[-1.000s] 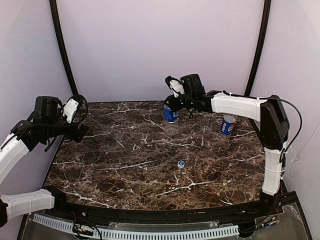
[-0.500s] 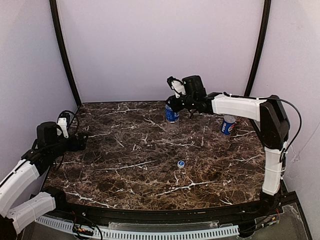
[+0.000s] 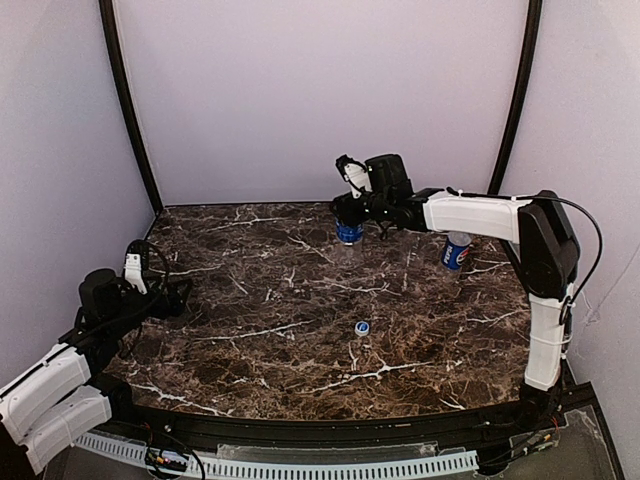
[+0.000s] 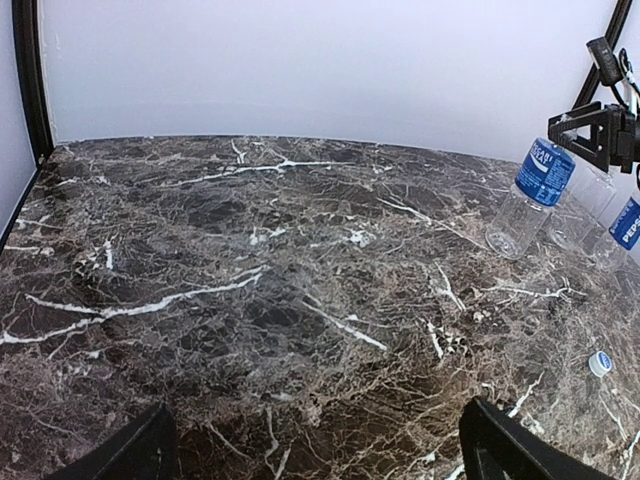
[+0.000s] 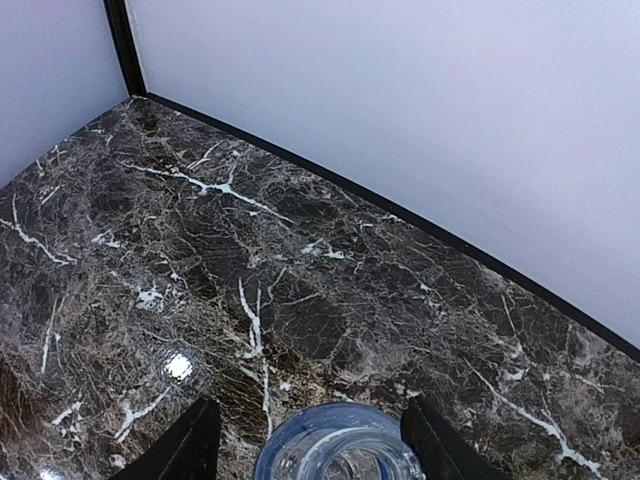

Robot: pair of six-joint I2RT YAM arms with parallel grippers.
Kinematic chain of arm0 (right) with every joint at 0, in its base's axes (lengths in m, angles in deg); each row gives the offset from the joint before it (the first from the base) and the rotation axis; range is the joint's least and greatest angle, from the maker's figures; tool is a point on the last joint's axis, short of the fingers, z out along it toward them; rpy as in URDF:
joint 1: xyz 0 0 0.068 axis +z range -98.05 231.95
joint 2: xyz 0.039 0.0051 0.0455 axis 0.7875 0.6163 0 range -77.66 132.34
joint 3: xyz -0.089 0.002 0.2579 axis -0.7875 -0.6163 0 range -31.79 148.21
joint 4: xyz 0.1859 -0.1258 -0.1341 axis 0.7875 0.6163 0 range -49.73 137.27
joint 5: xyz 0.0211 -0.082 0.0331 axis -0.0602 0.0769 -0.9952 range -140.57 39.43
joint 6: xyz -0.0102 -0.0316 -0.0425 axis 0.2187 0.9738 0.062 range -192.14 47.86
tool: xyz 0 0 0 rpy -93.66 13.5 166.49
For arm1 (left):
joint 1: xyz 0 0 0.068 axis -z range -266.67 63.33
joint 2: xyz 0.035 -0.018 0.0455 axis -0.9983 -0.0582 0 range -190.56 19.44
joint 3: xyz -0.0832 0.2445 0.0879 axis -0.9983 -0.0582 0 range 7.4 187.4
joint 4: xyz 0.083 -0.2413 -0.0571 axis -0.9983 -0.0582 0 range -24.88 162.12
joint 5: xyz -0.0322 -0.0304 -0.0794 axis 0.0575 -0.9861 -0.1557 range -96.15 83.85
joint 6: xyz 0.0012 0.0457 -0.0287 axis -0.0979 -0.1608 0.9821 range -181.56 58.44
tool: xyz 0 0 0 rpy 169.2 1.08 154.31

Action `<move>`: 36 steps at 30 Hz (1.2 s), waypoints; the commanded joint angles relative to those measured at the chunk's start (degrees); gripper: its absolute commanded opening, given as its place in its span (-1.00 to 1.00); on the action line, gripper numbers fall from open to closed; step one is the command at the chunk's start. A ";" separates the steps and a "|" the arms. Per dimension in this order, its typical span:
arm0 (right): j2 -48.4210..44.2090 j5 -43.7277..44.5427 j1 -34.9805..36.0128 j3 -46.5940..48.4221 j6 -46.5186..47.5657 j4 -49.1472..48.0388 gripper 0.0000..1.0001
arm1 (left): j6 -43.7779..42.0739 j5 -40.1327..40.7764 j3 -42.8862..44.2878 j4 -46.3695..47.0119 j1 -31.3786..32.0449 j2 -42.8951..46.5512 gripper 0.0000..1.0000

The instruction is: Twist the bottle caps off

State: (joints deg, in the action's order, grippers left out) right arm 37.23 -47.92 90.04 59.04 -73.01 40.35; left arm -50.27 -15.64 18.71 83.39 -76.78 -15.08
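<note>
My right gripper (image 3: 348, 206) is at the back of the table, opening around the top part of the tilted blue-label bottle (image 3: 349, 233). In the right wrist view the bottle (image 5: 340, 445) sits between my fingers (image 5: 195, 445), seen end-on. In the left wrist view the same bottle (image 4: 535, 190) leans under the right gripper (image 4: 590, 125), with a clear unlabelled bottle (image 4: 583, 205) behind it. The Pepsi bottle (image 3: 457, 250) stands at the right. One blue cap (image 3: 362, 327) lies loose mid-table. My left gripper (image 3: 180, 293) is open and empty, low over the left edge.
The marble table (image 3: 260, 330) is walled by plain panels behind and at both sides. Black frame posts (image 3: 125, 100) stand at the back corners. The loose cap also shows in the left wrist view (image 4: 600, 363), near the right edge.
My left arm has dropped from raised at the far left to low over the table's left edge, gripper pointing right. My right gripper and its bottle shifted slightly right.
</note>
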 commanded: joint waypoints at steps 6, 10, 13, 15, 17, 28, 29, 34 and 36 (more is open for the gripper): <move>-3.26 1.29 -0.03 3.66 2.51 3.72 0.68 | 0.52 -2.34 -1.40 3.34 0.13 1.37 0.98; -6.07 2.15 -0.03 6.54 3.47 6.09 0.97 | 0.49 -2.51 -1.55 3.57 0.09 1.83 0.97; -8.37 7.11 -0.30 10.17 2.63 11.13 0.97 | 0.37 -2.50 -1.65 3.59 0.11 2.33 0.97; -9.23 12.75 -1.43 13.84 0.98 18.15 0.97 | 0.34 -2.48 -1.70 3.61 0.09 2.69 0.97; -9.06 16.26 -3.65 18.51 -3.77 28.43 0.97 | 0.24 -2.60 -1.73 3.79 0.07 2.97 0.97; -1.30 11.43 -13.02 28.52 -8.61 63.52 0.89 | 0.08 -2.73 -1.94 4.04 0.06 2.63 0.97; -0.53 10.99 -13.25 29.09 -8.54 64.11 0.91 | 0.06 -2.79 -1.98 4.03 0.07 2.58 0.97; 2.93 8.32 -13.84 30.51 -6.66 64.23 0.84 | -0.09 -3.06 -1.99 4.03 0.04 2.36 0.97; 4.41 8.17 -14.06 31.74 -6.35 64.74 0.72 | -0.17 -3.13 -1.99 4.03 0.05 2.43 0.98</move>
State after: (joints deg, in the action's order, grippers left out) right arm 40.23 -38.06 76.44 86.97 -79.89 101.76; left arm -50.23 -17.77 17.72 86.65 -76.78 -12.59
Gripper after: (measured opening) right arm 0.903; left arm 0.987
